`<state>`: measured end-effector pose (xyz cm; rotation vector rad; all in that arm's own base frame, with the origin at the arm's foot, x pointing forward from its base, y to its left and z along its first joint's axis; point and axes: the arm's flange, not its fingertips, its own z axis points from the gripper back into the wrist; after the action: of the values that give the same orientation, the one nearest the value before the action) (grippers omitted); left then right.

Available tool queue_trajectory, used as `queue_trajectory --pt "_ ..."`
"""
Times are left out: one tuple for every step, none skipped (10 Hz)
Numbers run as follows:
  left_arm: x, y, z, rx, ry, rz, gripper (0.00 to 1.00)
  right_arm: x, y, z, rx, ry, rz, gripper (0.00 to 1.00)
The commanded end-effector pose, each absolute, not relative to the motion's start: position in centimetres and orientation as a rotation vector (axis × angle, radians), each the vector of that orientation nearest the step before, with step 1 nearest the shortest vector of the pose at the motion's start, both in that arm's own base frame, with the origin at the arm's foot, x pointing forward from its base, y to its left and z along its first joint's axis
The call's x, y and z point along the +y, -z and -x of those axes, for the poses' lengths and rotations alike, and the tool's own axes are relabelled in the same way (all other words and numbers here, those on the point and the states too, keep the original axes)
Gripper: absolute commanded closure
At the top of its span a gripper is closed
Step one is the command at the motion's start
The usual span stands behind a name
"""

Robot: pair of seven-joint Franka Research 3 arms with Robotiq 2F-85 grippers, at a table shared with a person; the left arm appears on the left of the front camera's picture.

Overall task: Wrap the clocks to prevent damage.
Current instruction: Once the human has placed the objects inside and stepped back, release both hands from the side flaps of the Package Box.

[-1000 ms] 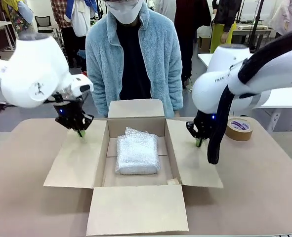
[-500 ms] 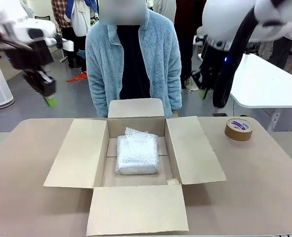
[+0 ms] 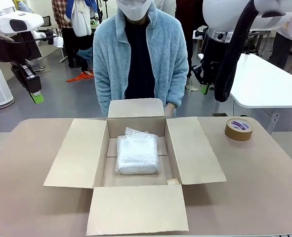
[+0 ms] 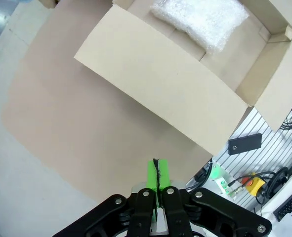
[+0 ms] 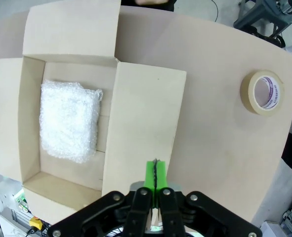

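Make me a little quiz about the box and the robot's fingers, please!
1. True or false: the bubble-wrapped bundle lies inside the open cardboard box.
2. Where is the tape roll? A: in the box. B: on the table, beside the box. C: in someone's hand.
3. Fill in: the left fingers and right fingers are both ____ and hold nothing.
Key: 1 true; 2 B; 3 shut.

Contents of bubble-wrap bundle (image 3: 137, 154) indiscernible
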<state>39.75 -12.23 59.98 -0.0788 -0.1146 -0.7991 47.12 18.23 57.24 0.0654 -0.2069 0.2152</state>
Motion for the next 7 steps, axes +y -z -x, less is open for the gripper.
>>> queue_trajectory --pt "-12.5 -59.9 -39.7 -0.120 0.774 0.099 1.00 18.2 -56.9 -46.6 -0.220 -0.191 -0.087 0.99" --pt "-12.2 -60.0 -39.7 -0.115 0.799 0.079 1.00 18.2 -57.2 -47.1 -0.207 -0.215 -0.065 0.99" --pt "-11.1 -59.8 -40.5 -0.057 0.930 0.179 1.00 17.2 -57.6 -48.7 -0.007 -0.462 -0.001 0.99" --pt "-9.3 -59.9 -40.8 -0.011 1.041 0.256 1.00 16.0 -58.0 -50.2 0.136 -0.631 0.086 0.99" --pt "-7.7 -60.1 -41.4 -0.001 1.160 0.298 1.00 14.8 -58.6 -51.9 0.159 -0.780 0.153 0.99" --pt "-6.4 -60.3 -41.9 0.042 1.273 0.339 1.00 14.0 -58.9 -53.5 0.179 -0.875 0.173 0.99" --pt "-5.0 -60.2 -42.2 0.044 1.381 0.350 1.00 13.2 -59.1 -55.4 0.190 -0.913 0.155 0.99"
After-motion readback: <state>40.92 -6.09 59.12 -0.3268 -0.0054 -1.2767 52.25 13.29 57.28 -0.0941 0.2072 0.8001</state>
